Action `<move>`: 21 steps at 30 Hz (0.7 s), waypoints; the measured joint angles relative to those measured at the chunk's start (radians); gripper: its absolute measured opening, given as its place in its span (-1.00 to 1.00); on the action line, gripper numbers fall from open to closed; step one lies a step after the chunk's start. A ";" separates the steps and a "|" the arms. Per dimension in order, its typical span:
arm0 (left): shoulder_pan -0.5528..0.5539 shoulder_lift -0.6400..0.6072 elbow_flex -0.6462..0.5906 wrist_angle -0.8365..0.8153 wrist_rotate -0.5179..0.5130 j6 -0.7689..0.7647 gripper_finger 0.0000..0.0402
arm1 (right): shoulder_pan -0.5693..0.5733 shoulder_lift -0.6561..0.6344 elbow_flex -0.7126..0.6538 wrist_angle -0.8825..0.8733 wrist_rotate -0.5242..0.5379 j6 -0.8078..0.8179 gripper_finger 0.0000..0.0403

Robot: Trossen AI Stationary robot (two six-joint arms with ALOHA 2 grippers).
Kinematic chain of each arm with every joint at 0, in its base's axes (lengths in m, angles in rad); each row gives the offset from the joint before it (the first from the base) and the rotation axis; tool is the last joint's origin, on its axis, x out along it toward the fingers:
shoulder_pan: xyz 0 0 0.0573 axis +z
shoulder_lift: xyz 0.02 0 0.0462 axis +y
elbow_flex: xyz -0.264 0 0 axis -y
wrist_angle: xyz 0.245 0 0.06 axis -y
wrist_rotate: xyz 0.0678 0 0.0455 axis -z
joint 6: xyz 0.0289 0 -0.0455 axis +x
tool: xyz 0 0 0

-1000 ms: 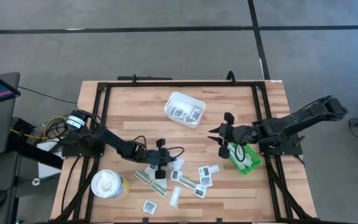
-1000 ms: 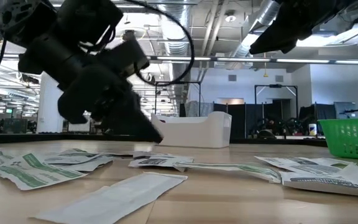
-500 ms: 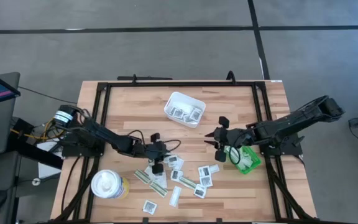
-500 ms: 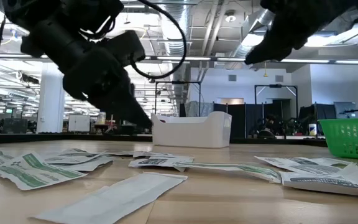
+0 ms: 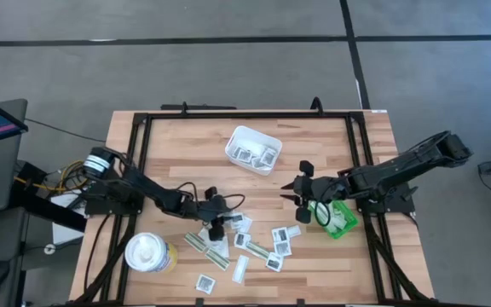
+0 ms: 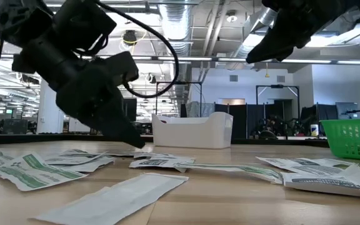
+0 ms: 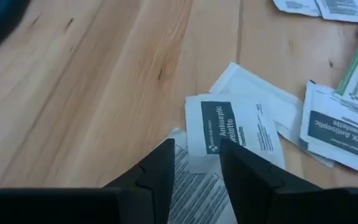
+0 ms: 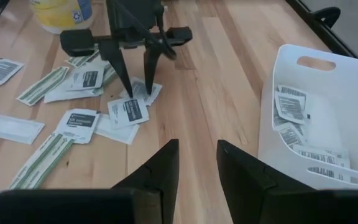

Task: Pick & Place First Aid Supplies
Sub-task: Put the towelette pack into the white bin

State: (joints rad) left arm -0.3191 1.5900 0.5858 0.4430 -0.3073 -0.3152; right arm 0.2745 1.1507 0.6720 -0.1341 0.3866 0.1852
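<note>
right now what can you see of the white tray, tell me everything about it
The white tray is a rounded rectangular tub that looks like plastic, with tall smooth walls and an oval handle cutout in one end. It stands upright on the wooden table, toward the far middle, turned at an angle to the table's edges. Several square packets with dark print lie inside. Neither gripper touches it.

The left arm reaches low toward the table's middle, its left gripper (image 5: 217, 223) pointing down with fingers parted. The right arm stretches leftward, right gripper (image 5: 291, 191) raised, fingers apart.
</note>
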 joint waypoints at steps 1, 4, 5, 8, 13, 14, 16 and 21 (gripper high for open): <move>0.002 0.011 0.000 0.013 0.000 0.001 -0.36 | 0.000 0.000 0.000 -0.001 0.000 0.000 -0.49; 0.010 0.041 0.001 0.027 0.008 -0.007 -0.36 | 0.000 0.000 0.000 -0.001 0.001 0.000 -0.49; 0.014 0.053 0.003 0.036 0.013 -0.008 -0.37 | 0.000 0.000 0.000 -0.001 0.001 0.000 -0.49; 0.021 0.084 0.005 0.044 0.011 0.003 -0.42 | 0.000 0.000 0.000 -0.003 0.002 0.000 -0.49; 0.025 0.098 0.005 0.045 0.013 0.045 -0.76 | 0.000 0.000 0.000 -0.003 0.002 0.000 -0.49; 0.025 0.093 0.005 0.045 0.017 0.046 -0.85 | 0.000 0.000 0.000 -0.003 0.002 0.000 -0.49; 0.024 0.081 0.004 0.045 0.016 0.057 -0.95 | 0.000 0.000 0.000 -0.003 0.002 0.000 -0.49; 0.023 0.018 -0.004 0.051 -0.028 0.149 -0.96 | 0.000 0.000 0.000 -0.003 0.002 0.000 -0.49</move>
State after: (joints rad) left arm -0.2964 1.6078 0.5819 0.4938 -0.3348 -0.1659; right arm 0.2745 1.1503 0.6720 -0.1371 0.3891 0.1848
